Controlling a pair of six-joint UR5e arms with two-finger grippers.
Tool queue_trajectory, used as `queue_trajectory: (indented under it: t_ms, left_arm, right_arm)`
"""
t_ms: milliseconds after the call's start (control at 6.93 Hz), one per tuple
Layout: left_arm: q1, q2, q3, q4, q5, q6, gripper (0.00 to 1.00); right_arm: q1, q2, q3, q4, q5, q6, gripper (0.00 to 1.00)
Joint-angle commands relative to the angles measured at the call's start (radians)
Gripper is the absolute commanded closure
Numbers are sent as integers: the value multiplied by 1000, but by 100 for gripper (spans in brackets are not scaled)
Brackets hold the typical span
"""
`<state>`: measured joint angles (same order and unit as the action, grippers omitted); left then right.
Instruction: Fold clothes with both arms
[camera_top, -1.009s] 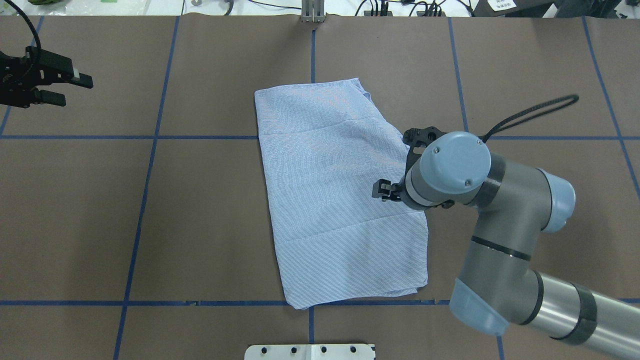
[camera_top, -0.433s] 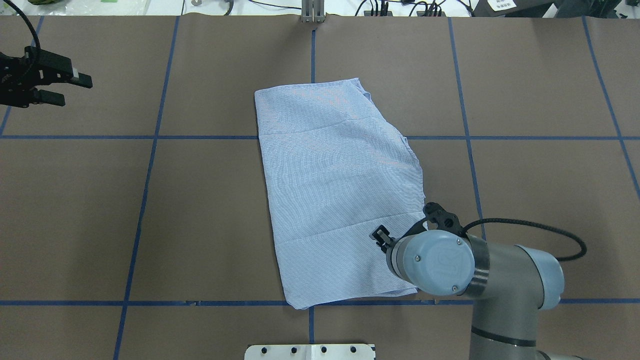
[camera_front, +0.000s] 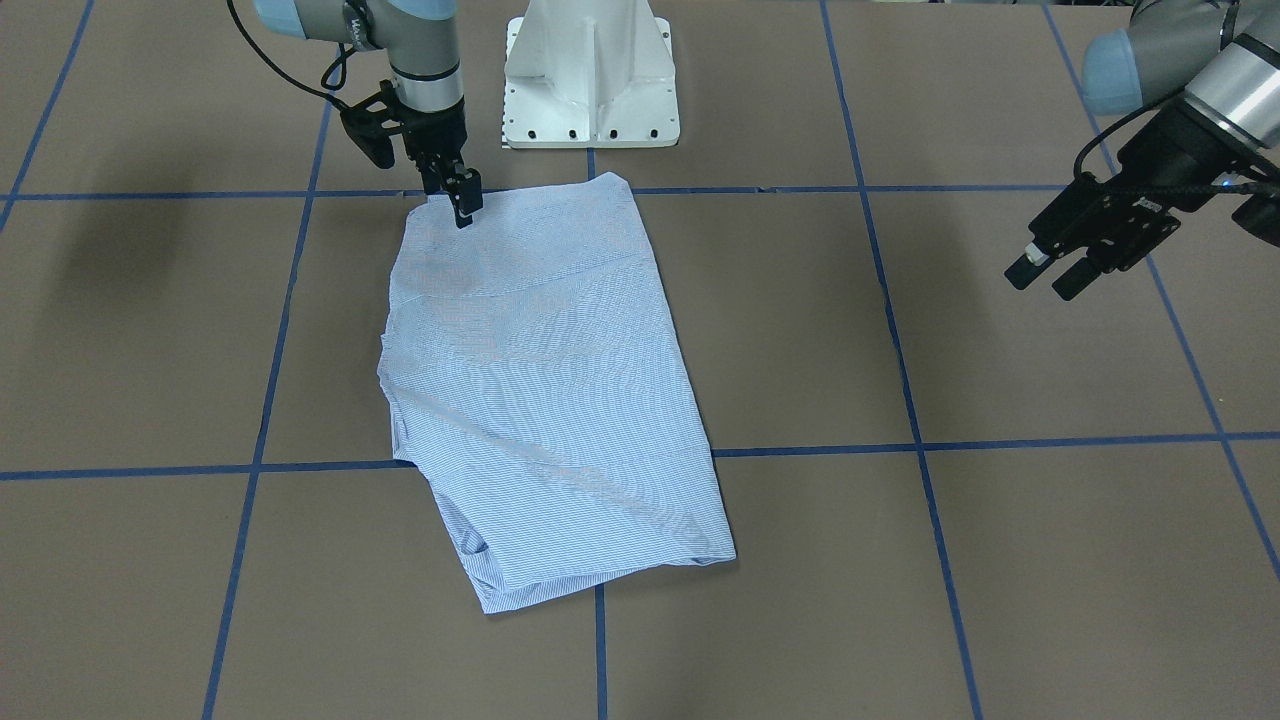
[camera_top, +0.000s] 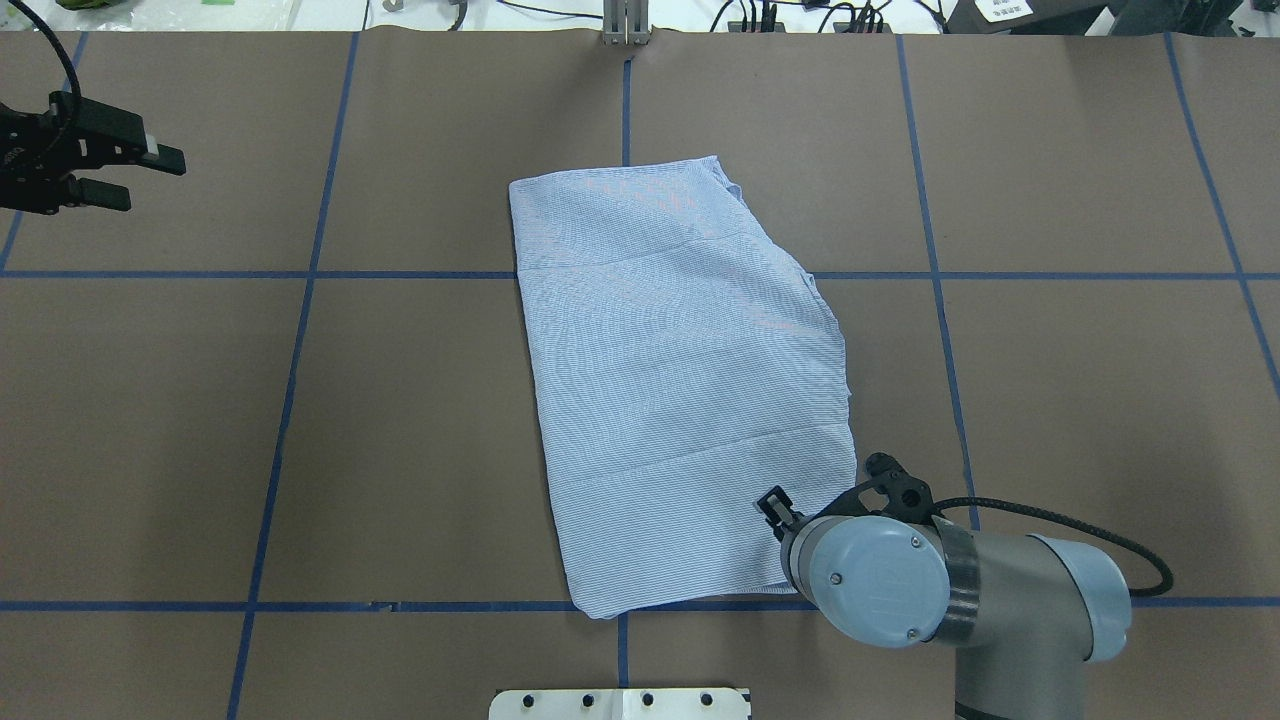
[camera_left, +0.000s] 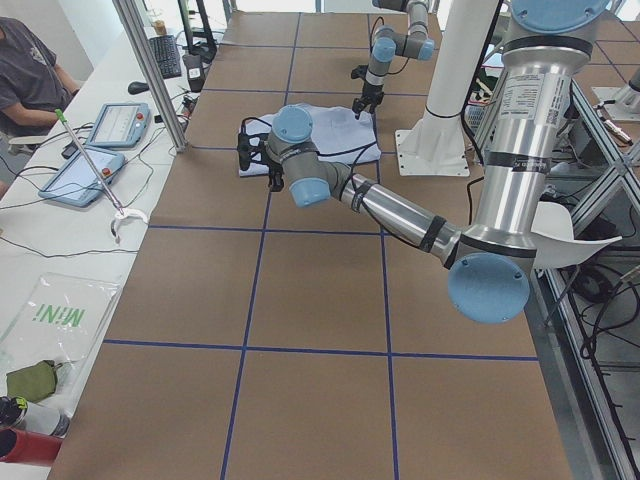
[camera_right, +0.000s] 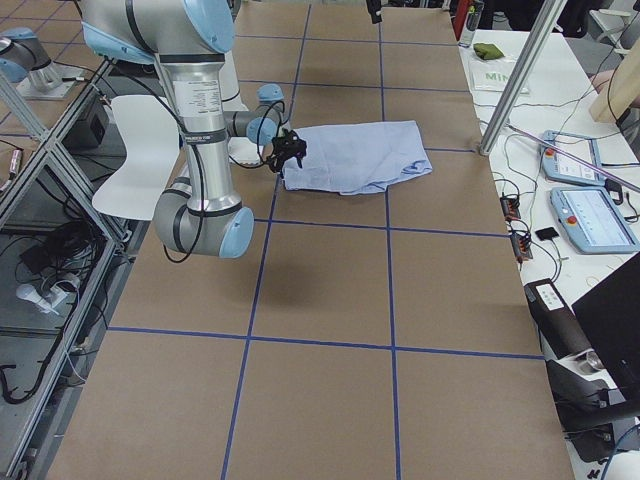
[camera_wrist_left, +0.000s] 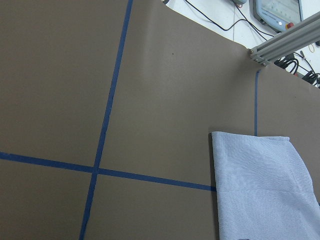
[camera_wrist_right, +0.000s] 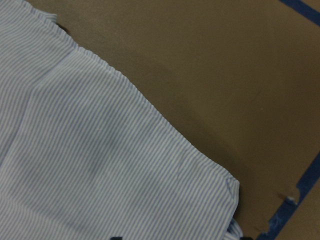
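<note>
Blue shirt (camera_top: 680, 380) lies half folded. My right gripper (camera_front: 462, 206), fingers apart, hovers over its corner. Next, I judge, close and pinch.

Shirt (camera_top: 680, 390): light blue, fine white stripes, folded into a rough long rectangle. It lay flat mid-worktop (camera_top: 400, 420), slightly skewed, right edge uneven. Right arm (camera_top: 1000, 595), silver-grey with pale blue caps, reached to the shirt's near right corner. Right tool (camera_front: 463, 212) pointed down over that corner, fingers apart, contact unclear. Left arm (camera_front: 1180, 60) was far off to the left, well apart from the shirt. Left tool (camera_top: 155, 180) hovered with fingers apart, holding nothing.
</note>
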<state>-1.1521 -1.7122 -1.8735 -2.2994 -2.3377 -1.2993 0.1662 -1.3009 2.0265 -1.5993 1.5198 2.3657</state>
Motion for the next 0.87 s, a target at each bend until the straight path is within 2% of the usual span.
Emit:
queue_trajectory:
  t_ms: [0,144,433,577,721]
  left_arm:
    - [0,-4,-3,0,1,0,14]
    - [0,-1,-4,0,1,0,14]
    - [-1,6,-9,0,6,0,14]
    - [-1,6,-9,0,6,0,14]
    - [-1,6,-9,0,6,0,14]
  right_arm:
    - [-13,-6,-2,-1,-3,3,24]
    - [-16,-15,-5,1,-1,1,27]
    - [-19,-14,-3,-1,-3,1,57]
    - [-19,-3,1,-1,-3,3,99]
    - [-19,-12,1,-1,5,1,100]
